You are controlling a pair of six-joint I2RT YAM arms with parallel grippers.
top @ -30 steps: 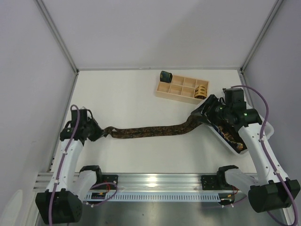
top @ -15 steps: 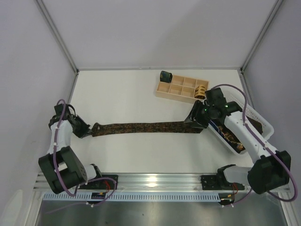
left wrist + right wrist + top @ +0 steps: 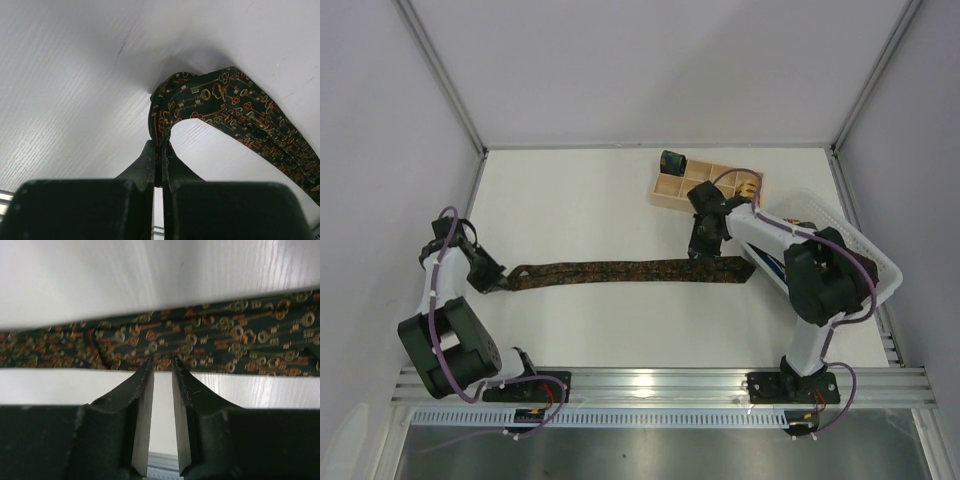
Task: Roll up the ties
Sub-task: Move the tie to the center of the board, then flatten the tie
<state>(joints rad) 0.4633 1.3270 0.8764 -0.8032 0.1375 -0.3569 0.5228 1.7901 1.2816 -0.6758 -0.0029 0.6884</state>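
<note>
One tie (image 3: 610,271), dark with a gold-orange key pattern, lies stretched flat across the table from left to right. My left gripper (image 3: 501,283) is shut on its narrow left end, and the left wrist view shows the fabric (image 3: 235,105) arching up out of the pinched jaws (image 3: 159,146). My right gripper (image 3: 702,253) points down over the tie's wide right part. In the right wrist view its jaws (image 3: 163,365) stand a narrow gap apart at the near edge of the fabric (image 3: 225,340), with nothing between them.
A pale wooden compartment tray (image 3: 692,194) stands at the back right. A dark green rolled tie (image 3: 672,160) sits at its left end and a tan-gold one (image 3: 749,188) at its right end. A white mesh basket (image 3: 882,262) sits at the right edge, partly behind my right arm.
My right gripper has swung left from the basket to above the tie's wide part, and its jaws have narrowed. The left gripper pulled the narrow end leftward, and the tie now lies straight.
</note>
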